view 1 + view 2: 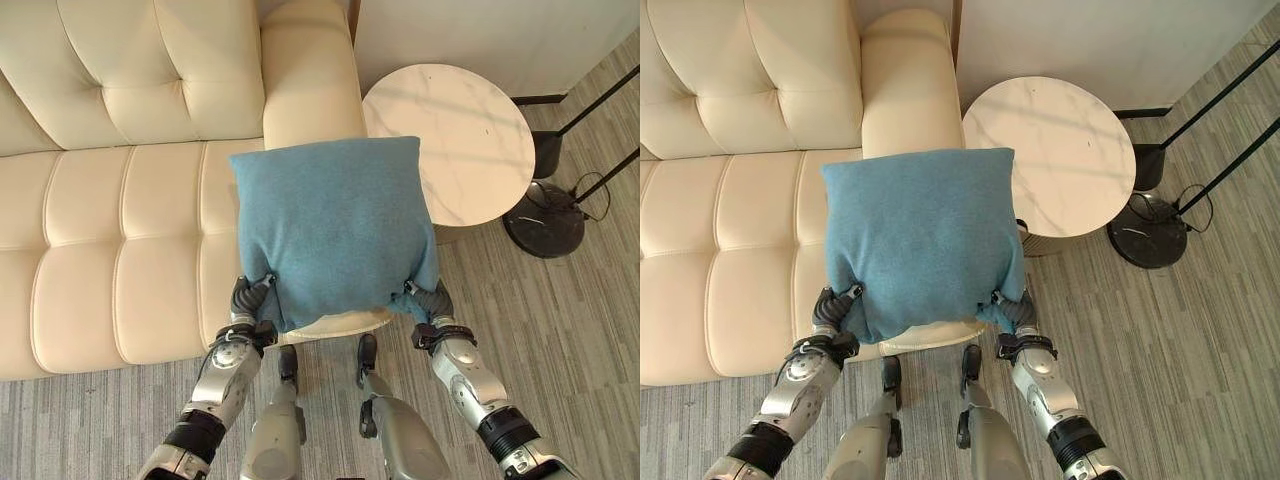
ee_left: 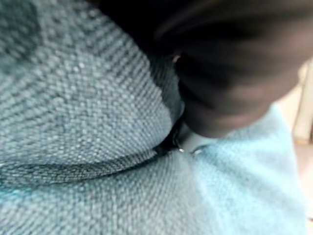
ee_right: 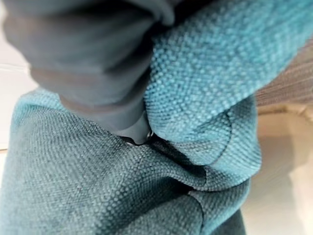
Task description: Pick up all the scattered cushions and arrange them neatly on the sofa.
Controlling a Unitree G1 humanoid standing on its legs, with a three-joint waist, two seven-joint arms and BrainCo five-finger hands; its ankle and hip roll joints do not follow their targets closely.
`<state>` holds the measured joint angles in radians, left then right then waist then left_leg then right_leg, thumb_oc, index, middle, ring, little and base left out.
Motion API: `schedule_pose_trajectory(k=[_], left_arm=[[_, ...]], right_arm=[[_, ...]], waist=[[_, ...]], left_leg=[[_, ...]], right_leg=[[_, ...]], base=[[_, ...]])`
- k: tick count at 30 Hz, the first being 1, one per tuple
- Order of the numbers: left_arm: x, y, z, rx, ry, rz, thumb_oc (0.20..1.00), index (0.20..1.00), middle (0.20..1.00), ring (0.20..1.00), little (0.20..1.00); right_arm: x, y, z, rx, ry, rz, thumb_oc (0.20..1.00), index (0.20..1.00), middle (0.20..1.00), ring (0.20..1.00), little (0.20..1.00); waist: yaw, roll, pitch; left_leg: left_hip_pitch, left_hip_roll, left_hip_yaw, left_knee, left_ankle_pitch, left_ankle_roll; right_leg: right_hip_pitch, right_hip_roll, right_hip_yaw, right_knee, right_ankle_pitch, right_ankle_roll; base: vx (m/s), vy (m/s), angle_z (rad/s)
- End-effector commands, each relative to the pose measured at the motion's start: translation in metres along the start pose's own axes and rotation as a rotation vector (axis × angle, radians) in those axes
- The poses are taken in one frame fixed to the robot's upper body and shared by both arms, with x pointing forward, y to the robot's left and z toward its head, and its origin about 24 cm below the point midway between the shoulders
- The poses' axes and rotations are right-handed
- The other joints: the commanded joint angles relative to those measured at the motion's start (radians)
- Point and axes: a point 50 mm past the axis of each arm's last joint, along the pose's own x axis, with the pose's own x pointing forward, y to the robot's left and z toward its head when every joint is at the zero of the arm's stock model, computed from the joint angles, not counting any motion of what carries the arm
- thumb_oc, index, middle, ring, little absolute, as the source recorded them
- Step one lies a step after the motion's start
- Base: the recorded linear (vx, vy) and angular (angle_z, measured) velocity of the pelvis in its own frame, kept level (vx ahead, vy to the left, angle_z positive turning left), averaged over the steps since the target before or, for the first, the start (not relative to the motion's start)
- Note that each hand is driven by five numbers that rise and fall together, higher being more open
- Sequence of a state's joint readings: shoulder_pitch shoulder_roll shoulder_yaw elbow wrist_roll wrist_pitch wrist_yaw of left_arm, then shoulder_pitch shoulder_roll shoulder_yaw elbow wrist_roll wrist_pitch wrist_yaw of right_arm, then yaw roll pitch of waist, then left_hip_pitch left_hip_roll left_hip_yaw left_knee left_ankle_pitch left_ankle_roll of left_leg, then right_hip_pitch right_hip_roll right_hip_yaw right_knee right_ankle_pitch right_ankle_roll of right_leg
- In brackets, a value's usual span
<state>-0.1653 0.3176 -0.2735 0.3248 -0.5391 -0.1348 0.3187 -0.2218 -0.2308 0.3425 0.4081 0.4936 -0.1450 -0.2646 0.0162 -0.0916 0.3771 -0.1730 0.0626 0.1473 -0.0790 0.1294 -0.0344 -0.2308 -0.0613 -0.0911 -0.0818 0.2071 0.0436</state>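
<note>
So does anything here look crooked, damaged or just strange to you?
Nothing looks damaged or spilled. The one unusual sight is the blue cushion, gripped at its two near corners by the left hand and right hand above the end of the cream sofa, its fabric bunched at each grip. The round side table stands bare.

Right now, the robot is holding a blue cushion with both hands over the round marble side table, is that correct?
Not quite: the blue cushion, gripped by the left hand and right hand, hangs over the cream sofa seat's end, beside the round marble side table, as the left eye view shows.
</note>
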Motion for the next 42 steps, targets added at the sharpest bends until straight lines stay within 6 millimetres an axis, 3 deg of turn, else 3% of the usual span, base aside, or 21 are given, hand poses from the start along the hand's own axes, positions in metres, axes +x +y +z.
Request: schedule_pose_trajectory(k=[1,2,7,11,14,18,20,22,24,27,28,29,30,32,34,35,36,39,40,42], left_arm=[[0.003,-0.055,0.043,-0.008,-0.221,-0.224,0.200,0.200,0.200,0.200,0.200],[-0.003,-0.054,0.057,-0.031,-0.295,-0.232,0.200,0.200,0.200,0.200,0.200],[-0.019,-0.045,0.080,-0.041,-0.421,-0.254,0.200,0.200,0.200,0.200,0.200],[-0.023,-0.041,0.092,-0.005,-0.498,-0.236,0.200,0.200,0.200,0.200,0.200],[-0.026,-0.039,0.100,-0.009,-0.541,-0.235,0.200,0.200,0.200,0.200,0.200],[-0.034,-0.032,0.104,-0.015,-0.574,-0.233,0.200,0.200,0.200,0.200,0.200],[-0.037,-0.025,0.102,-0.007,-0.566,-0.220,0.200,0.200,0.200,0.200,0.200],[-0.039,-0.021,0.100,-0.013,-0.553,-0.208,0.200,0.200,0.200,0.200,0.200],[-0.042,-0.016,0.098,-0.006,-0.549,-0.193,0.200,0.200,0.200,0.200,0.200],[-0.044,-0.013,0.098,0.009,-0.546,-0.191,0.200,0.200,0.200,0.200,0.200],[-0.045,-0.012,0.099,0.016,-0.554,-0.190,0.200,0.200,0.200,0.200,0.200],[-0.045,-0.012,0.099,0.016,-0.554,-0.190,0.200,0.200,0.200,0.200,0.200],[-0.046,-0.014,0.100,0.018,-0.559,-0.196,0.200,0.200,0.200,0.200,0.200],[-0.045,-0.014,0.103,0.017,-0.574,-0.191,0.200,0.200,0.200,0.200,0.200],[-0.045,-0.015,0.105,0.013,-0.582,-0.190,0.200,0.200,0.200,0.200,0.200],[-0.046,-0.016,0.106,0.010,-0.587,-0.193,0.200,0.200,0.200,0.200,0.200],[-0.046,-0.016,0.106,0.009,-0.587,-0.193,0.200,0.200,0.200,0.200,0.200],[-0.049,-0.016,0.103,0.007,-0.584,-0.199,0.200,0.200,0.200,0.200,0.200],[-0.049,-0.016,0.103,0.007,-0.583,-0.199,0.200,0.200,0.200,0.200,0.200],[-0.051,-0.016,0.102,-0.014,-0.589,-0.199,0.200,0.200,0.200,0.200,0.200]], right_arm=[[-0.003,0.047,0.029,0.177,-0.143,0.191,0.200,0.200,0.200,0.200,0.200],[-0.007,0.048,0.044,0.247,-0.211,0.220,0.200,0.200,0.200,0.200,0.200],[-0.028,0.041,0.074,0.288,-0.375,0.296,0.200,0.200,0.200,0.200,0.200],[-0.035,0.048,0.080,0.412,-0.410,0.339,0.200,0.200,0.200,0.200,0.200],[-0.039,0.050,0.087,0.460,-0.445,0.358,0.200,0.200,0.200,0.200,0.200],[-0.047,0.045,0.095,0.416,-0.496,0.376,0.200,0.200,0.200,0.200,0.200],[-0.049,0.038,0.092,0.382,-0.493,0.356,0.200,0.200,0.200,0.200,0.200],[-0.051,0.031,0.091,0.368,-0.495,0.334,0.200,0.200,0.200,0.200,0.200],[-0.052,0.029,0.089,0.370,-0.491,0.323,0.200,0.200,0.200,0.200,0.200],[-0.053,0.025,0.089,0.361,-0.488,0.313,0.200,0.200,0.200,0.200,0.200],[-0.054,0.023,0.091,0.362,-0.498,0.315,0.200,0.200,0.200,0.200,0.200],[-0.054,0.023,0.091,0.362,-0.498,0.315,0.200,0.200,0.200,0.200,0.200],[-0.056,0.019,0.091,0.352,-0.505,0.311,0.200,0.200,0.200,0.200,0.200],[-0.056,0.014,0.094,0.334,-0.516,0.297,0.200,0.200,0.200,0.200,0.200],[-0.056,0.013,0.094,0.327,-0.514,0.298,0.200,0.200,0.200,0.200,0.200],[-0.056,0.011,0.096,0.315,-0.524,0.291,0.200,0.200,0.200,0.200,0.200],[-0.056,0.011,0.096,0.314,-0.525,0.291,0.200,0.200,0.200,0.200,0.200],[-0.060,0.011,0.099,0.302,-0.540,0.317,0.200,0.200,0.200,0.200,0.200],[-0.060,0.011,0.099,0.302,-0.540,0.317,0.200,0.200,0.200,0.200,0.200],[-0.062,0.008,0.101,0.299,-0.555,0.317,0.200,0.200,0.200,0.200,0.200]], waist=[[0.002,-0.013,-0.044],[0.004,-0.019,-0.050],[-0.006,-0.026,-0.097],[-0.017,-0.021,-0.109],[-0.014,-0.002,-0.105],[-0.002,0.030,-0.132],[0.008,0.028,-0.162],[0.020,0.024,-0.188],[0.037,0.014,-0.205],[0.039,0.016,-0.205],[0.041,0.024,-0.197],[0.039,0.025,-0.197],[0.031,0.039,-0.184],[0.030,0.051,-0.161],[0.021,0.054,-0.152],[0.008,0.038,-0.151],[0.008,0.040,-0.152],[-0.010,0.006,-0.163],[-0.011,0.007,-0.164],[-0.023,-0.003,-0.177]], left_leg=[[-0.035,0.005,-0.051,0.032,-0.091,-0.011],[-0.026,0.003,-0.050,0.037,-0.101,-0.006],[-0.003,-0.018,-0.052,0.041,-0.122,0.013],[0.014,-0.029,-0.026,0.032,-0.123,0.020],[0.008,-0.016,-0.014,0.037,-0.111,0.025],[0.006,-0.011,0.001,0.034,-0.091,0.033],[0.008,-0.022,0.007,0.033,-0.081,0.033],[-0.007,-0.026,0.008,0.037,-0.069,0.031],[-0.023,-0.027,0.015,0.047,-0.056,0.026],[-0.060,-0.013,0.009,0.070,-0.015,0.006],[-0.088,0.001,0.002,0.086,0.015,-0.018],[-0.090,0.001,0.000,0.087,0.015,-0.019],[-0.114,0.017,-0.020,0.085,0.054,-0.048],[-0.137,0.024,-0.044,0.089,0.080,-0.073],[-0.144,0.022,-0.060,0.101,0.066,-0.071],[-0.126,0.022,-0.055,0.149,0.017,-0.052],[-0.130,0.024,-0.057,0.150,0.019,-0.052],[-0.088,0.034,-0.057,0.277,-0.099,-0.030],[-0.089,0.034,-0.058,0.277,-0.098,-0.030],[-0.024,0.072,-0.031,0.307,-0.160,-0.029]], right_leg=[[0.011,-0.074,0.019,0.103,-0.186,0.089],[0.019,-0.077,0.022,0.109,-0.189,0.093],[0.037,-0.092,0.034,0.116,-0.187,0.108],[0.025,-0.104,0.036,0.137,-0.140,0.130],[0.027,-0.098,0.033,0.211,-0.170,0.126],[0.080,-0.061,0.051,0.337,-0.260,0.098],[0.138,-0.038,0.077,0.365,-0.308,0.090],[0.178,-0.009,0.104,0.354,-0.317,0.085],[0.231,0.005,0.109,0.286,-0.364,0.063],[0.245,0.048,0.134,0.232,-0.396,0.031],[0.249,0.081,0.135,0.200,-0.415,0.003],[0.249,0.082,0.133,0.200,-0.414,0.002],[0.248,0.107,0.111,0.186,-0.418,-0.016],[0.235,0.116,0.087,0.191,-0.414,-0.026],[0.221,0.115,0.066,0.197,-0.409,-0.029],[0.212,0.088,0.032,0.196,-0.393,-0.024],[0.210,0.091,0.031,0.194,-0.390,-0.024],[0.198,0.034,-0.025,0.166,-0.355,-0.018],[0.197,0.035,-0.026,0.166,-0.355,-0.018],[0.195,0.007,-0.077,0.150,-0.347,-0.016]], base=[[-0.01,0.057,0.00],[-0.02,0.057,0.01],[0.00,0.106,0.02],[-0.07,0.110,-0.03],[-0.15,0.047,-0.13],[-0.08,0.049,-0.11],[-0.03,-0.025,-0.06],[-0.09,-0.102,-0.02],[-0.14,-0.166,-0.03],[-0.16,-0.167,-0.14],[-0.13,-0.139,-0.03],[-0.26,-0.270,0.00],[-0.21,-0.187,0.18],[-0.30,-0.169,0.50],[-0.24,-0.065,0.55],[-0.17,-0.043,0.40],[-0.21,-0.051,0.37],[-0.16,-0.025,0.48],[-0.13,-0.012,0.72],[-0.10,0.027,0.84]])
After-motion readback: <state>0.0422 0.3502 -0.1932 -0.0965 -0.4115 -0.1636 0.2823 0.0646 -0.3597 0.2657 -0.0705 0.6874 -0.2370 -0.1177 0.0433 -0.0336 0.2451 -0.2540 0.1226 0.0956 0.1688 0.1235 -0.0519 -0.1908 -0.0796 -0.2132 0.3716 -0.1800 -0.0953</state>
